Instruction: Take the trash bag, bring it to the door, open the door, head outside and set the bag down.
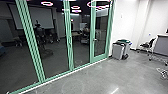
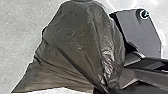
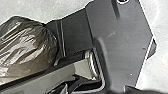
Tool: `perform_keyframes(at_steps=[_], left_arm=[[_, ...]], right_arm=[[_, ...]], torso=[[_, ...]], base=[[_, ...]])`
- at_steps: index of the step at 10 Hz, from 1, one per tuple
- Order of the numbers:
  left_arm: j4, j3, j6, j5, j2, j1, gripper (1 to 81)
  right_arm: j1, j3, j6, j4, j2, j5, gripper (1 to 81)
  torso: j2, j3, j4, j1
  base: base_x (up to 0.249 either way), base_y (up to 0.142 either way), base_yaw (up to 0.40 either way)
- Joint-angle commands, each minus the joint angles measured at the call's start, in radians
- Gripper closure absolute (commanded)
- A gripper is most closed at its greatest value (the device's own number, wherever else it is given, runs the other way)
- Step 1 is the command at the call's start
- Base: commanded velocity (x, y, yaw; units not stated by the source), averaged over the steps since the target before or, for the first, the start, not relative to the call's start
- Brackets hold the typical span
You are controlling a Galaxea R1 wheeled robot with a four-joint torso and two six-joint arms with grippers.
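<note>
Trash bag [image 2: 77, 42] looks soft, slippery, probably light, I'd grab the bunched plastic [image 2: 105, 78], can't tell what either tool is doing tho

No texts, labels, brands, numbers or signs can be read in any of the views

The robot's wide, smooth, dark grey plate [image 3: 120, 32] has angled corners and a round fitting [image 2: 144, 13] with a pale rim, and its lighter grey, straight-edged bar [image 3: 50, 77] has a curved silvery band [image 3: 93, 66] near one end.
</note>
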Motion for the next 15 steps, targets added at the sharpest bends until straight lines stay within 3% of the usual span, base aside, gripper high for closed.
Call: perform_keyframes(at_steps=[1, 15], left_arm=[[0.001, -0.003, 0.005, 0.056, 0.0, -0.068, 81.1], [-0.002, -0.001, 0.005, 0.056, -0.003, -0.068, 81.1]], right_arm=[[0.047, 0.007, -0.003, -0.012, 0.005, -0.054, 1.0], [0.045, 0.007, -0.003, -0.01, 0.004, -0.054, 1.0]], torso=[[0.0, 0.0, 0.0, 0.0], [0.0, 0.0, 0.0, 0.0]], base=[[0.169, -0.065, 0.0], [0.167, -0.076, 0.0]])
